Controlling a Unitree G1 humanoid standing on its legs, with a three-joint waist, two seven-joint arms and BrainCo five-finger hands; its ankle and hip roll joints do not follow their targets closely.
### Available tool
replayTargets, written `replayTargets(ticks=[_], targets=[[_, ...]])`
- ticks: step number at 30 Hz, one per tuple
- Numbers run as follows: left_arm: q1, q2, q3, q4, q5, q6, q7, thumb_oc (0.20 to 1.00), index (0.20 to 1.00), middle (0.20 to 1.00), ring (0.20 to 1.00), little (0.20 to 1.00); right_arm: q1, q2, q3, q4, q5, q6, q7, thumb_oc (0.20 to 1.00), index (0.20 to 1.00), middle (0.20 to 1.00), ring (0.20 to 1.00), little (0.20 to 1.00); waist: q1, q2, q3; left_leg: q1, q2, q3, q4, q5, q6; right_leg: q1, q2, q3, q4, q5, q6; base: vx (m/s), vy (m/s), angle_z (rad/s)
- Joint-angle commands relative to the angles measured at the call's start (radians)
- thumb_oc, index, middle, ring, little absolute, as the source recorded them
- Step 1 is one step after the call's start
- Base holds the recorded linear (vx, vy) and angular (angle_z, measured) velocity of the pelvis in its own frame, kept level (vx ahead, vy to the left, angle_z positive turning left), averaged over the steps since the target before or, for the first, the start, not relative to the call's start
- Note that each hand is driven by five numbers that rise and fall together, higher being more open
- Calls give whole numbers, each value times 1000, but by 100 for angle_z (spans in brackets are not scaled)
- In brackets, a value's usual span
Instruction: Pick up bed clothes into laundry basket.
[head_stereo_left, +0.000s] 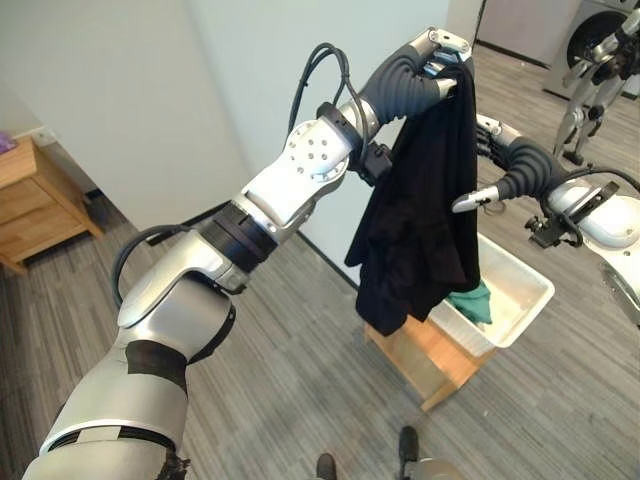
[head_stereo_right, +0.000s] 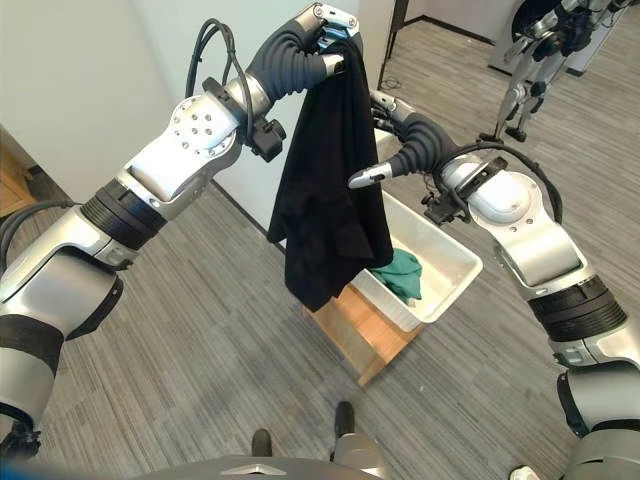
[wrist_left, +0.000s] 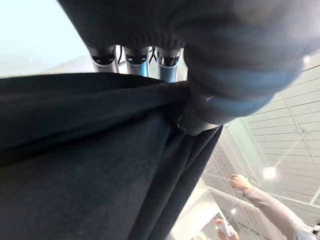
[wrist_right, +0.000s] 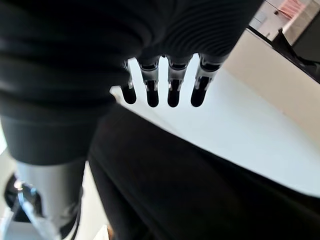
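Note:
A black garment (head_stereo_left: 425, 220) hangs full length from my left hand (head_stereo_left: 440, 52), which is raised high and shut on its top edge. In the left wrist view the fingers (wrist_left: 132, 57) curl over the bunched black cloth (wrist_left: 75, 165). My right hand (head_stereo_right: 405, 140) stands open just right of the hanging garment at mid-height, its fingers (wrist_right: 172, 85) straight and its thumb pointing at the cloth. Below the garment's lower end, a white laundry basket (head_stereo_left: 522, 290) with a green cloth (head_stereo_left: 472, 303) inside rests on a low wooden stool (head_stereo_left: 430, 362).
A white wall (head_stereo_left: 200, 100) stands behind the garment. A wooden nightstand (head_stereo_left: 30, 195) is at the far left. Another robot (head_stereo_left: 600, 60) stands at the back right on the grey striped floor (head_stereo_left: 300, 380). A person's arm (wrist_left: 265, 200) appears in the left wrist view.

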Motion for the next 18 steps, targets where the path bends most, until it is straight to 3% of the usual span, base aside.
replayTargets(ticks=[1,8,9,10,18], targets=[[-152,-55,53,64,-6,-76,54,200,200,200,200,200,-9,60,-48,72,-45,-25,-76,1000,1000,1000,1000,1000,31,-14,-8,16,2,35,6,-32,-11,98,-21,-16,13,-106,95,0,0,0],[-195,-112,25,48,-38,-90,60,200,200,200,200,200,-95,176,49,274,-91,-14,-161,1000,1000,1000,1000,1000,55,-7,-13,17,-2,24,6,-31,-9,103,-24,-20,13,-104,94,0,7,7],[-195,-110,25,49,-38,-90,60,200,200,200,200,200,-102,178,55,281,-91,-17,-162,555,555,555,555,555,53,-7,-12,17,-2,25,6,-31,-9,103,-24,-20,13,-104,94,0,0,0],[-207,-129,17,46,-45,-93,64,200,200,200,200,200,-131,199,85,330,-126,-9,-179,200,200,200,200,200,63,-5,-15,16,-3,21,6,-31,-8,104,-24,-23,13,-104,94,0,0,0],[-242,-129,17,43,-54,-99,74,200,200,200,200,200,-152,257,99,329,-124,-20,-202,200,200,200,200,200,80,2,-21,12,-6,7,6,-29,-7,107,-29,-32,13,-103,96,-6,3,3]])
